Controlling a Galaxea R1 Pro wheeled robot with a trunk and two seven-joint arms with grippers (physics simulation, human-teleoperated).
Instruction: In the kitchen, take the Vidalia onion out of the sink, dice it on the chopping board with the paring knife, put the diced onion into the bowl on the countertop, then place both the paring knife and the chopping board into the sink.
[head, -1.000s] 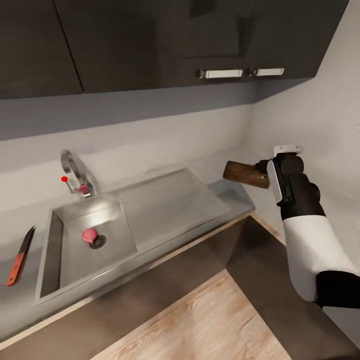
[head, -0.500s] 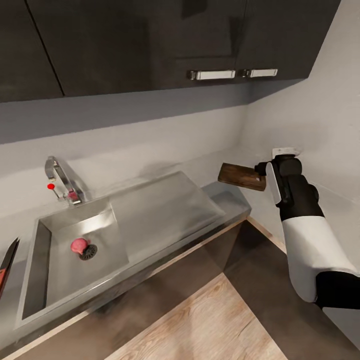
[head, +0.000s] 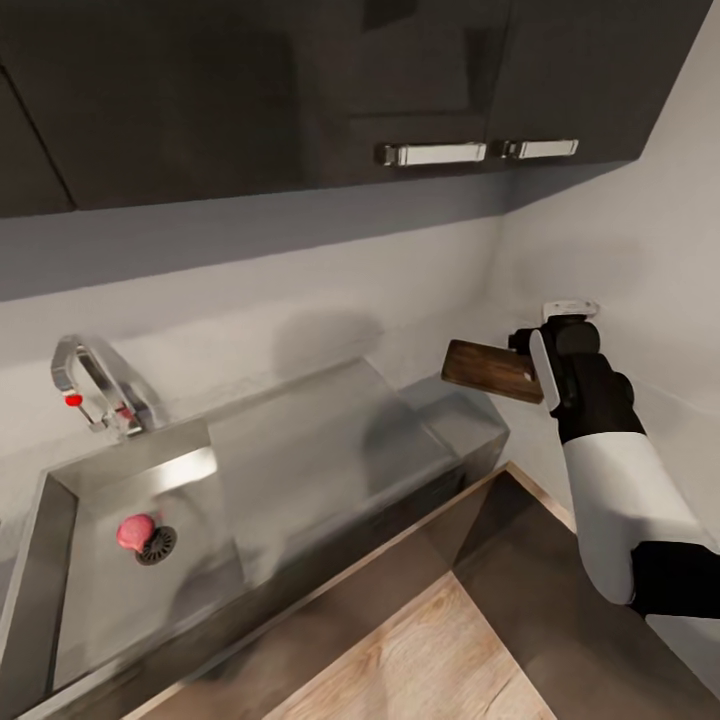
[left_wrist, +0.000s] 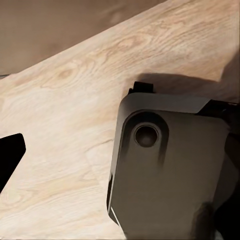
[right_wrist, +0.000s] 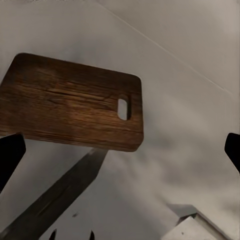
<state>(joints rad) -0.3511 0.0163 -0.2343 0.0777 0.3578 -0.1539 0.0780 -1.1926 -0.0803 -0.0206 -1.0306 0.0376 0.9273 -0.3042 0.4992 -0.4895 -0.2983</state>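
Note:
The brown chopping board (head: 490, 370) sits at the countertop's (head: 470, 415) far right corner, right of the drainboard. My right gripper (head: 522, 345) is at its slotted end. In the right wrist view the board (right_wrist: 70, 107) lies ahead of the gripper (right_wrist: 120, 155), whose dark fingertips (right_wrist: 10, 157) stand wide apart, open, with nothing between them. I cannot tell if a finger touches the board. The pinkish onion (head: 133, 531) rests by the drain in the sink (head: 60, 560). My left gripper (left_wrist: 120, 160) hangs open over the floor. The paring knife and bowl are out of view.
A chrome tap (head: 95, 380) with a red knob (head: 72, 400) stands behind the basin. Dark wall cabinets (head: 300, 90) hang low over the counter. Dark base cabinets (head: 540, 560) wrap the corner. Pale wood floor (head: 420, 660) and my own base (left_wrist: 170, 170) are below.
The head camera has shifted, so the sink and tap slid left and the knife left the picture. My right gripper stays by the board's slotted end.

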